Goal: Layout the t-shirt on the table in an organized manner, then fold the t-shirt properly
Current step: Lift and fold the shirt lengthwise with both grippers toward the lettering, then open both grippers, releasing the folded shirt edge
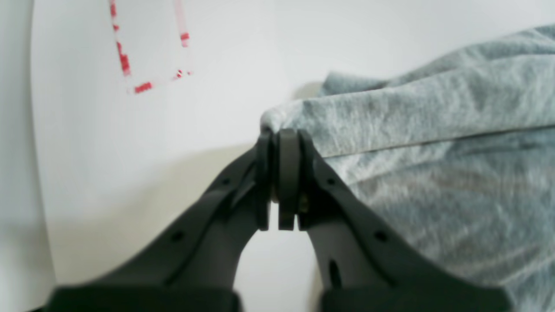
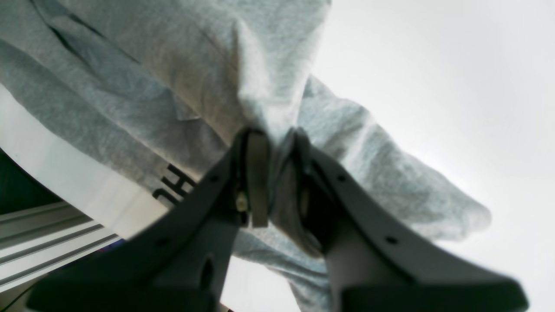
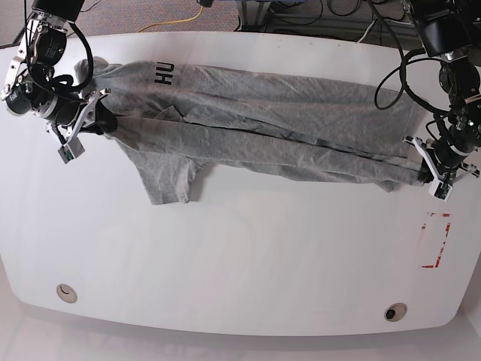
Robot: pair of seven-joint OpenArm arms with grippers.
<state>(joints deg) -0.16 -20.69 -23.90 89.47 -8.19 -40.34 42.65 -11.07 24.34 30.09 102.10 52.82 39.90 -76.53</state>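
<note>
Stretching the wrinkled heather-grey cotton t-shirt (image 3: 255,124) across the glossy white desk (image 3: 248,263), left fingers (image 1: 282,145) and right fingers (image 2: 275,143) each pinching an end; layout looks unfinished, one sleeve bunched, folding not begun.

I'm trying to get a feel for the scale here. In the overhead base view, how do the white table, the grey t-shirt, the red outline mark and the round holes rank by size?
Largest to smallest, as they look:
1. table
2. t-shirt
3. red outline mark
4. round holes, the other at; the two look alike, so I won't rank them.
</note>
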